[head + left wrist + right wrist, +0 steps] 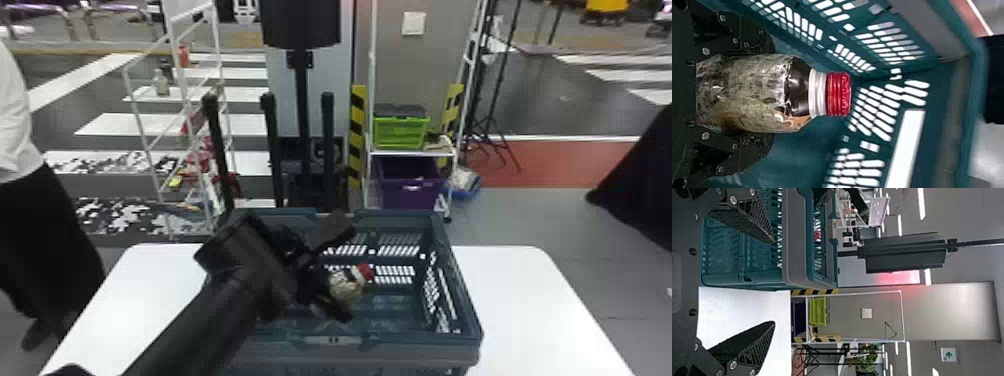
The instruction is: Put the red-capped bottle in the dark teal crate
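Where one crate [467, 305] stands — fingers [335, 231] hold one bottle [750, 92]

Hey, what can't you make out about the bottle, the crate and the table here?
- Base of the red-capped bottle, left wrist view: hidden by the left hand.
- Much of the left wall of the dark teal crate, head view: behind the left arm.
- Near edge of the white table, head view: cut off by the bottom edge.
- Ridges on the red cap, head view: too small.
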You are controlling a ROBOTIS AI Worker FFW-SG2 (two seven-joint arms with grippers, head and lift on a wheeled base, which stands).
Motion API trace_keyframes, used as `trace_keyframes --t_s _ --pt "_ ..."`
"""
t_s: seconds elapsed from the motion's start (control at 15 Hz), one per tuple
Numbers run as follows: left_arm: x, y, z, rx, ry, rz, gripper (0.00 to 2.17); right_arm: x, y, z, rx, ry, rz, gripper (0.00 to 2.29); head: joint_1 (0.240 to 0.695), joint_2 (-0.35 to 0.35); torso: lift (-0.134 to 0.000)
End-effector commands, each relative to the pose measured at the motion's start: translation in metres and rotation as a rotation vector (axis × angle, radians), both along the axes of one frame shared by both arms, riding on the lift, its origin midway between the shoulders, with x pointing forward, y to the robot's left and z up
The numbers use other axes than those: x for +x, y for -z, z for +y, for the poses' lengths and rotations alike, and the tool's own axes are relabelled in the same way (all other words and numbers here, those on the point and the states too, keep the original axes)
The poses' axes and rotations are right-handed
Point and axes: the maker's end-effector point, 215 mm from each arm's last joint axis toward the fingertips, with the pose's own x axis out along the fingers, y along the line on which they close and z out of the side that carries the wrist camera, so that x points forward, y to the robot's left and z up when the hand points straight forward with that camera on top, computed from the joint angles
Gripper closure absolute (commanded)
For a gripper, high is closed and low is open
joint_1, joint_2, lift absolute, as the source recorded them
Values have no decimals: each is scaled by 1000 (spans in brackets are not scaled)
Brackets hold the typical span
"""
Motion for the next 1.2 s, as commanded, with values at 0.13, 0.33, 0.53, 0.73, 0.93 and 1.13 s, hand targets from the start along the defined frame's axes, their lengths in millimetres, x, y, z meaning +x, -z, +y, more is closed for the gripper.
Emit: trace_keyframes --t_s 0.13,0.33,0.53,0.73,0.93,1.13 --pt "8 13 26 82 8 -35 1885 0 1 0 1 0 1 151 499 0 0" --pt "6 11 23 68 8 -46 896 1 0 1 2 -1 -1 151 499 0 0" --pt "10 2 22 42 -12 -68 194 1 0 0 1 0 -1 151 499 0 0" --pt "11 -12 15 18 -15 -89 124 0 1 0 2 1 1 151 499 0 0" --pt "15 -48 19 -74 -55 -126 124 -1 0 -1 3 4 1 151 499 0 0" --pt "17 -101 40 -177 -139 -182 130 -1 -1 0 4 2 -1 151 499 0 0"
